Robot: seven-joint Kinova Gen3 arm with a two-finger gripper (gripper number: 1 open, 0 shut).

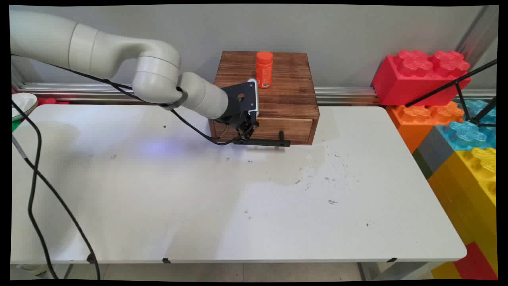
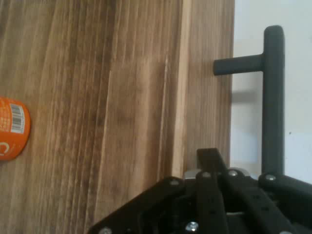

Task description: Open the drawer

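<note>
Over at the back of the white table your gripper is right up at the left end of the black handle on the wooden drawer box, and the jaws are shut, not pinching it. Orange bottle stands upright on top of the box, near its middle
</note>
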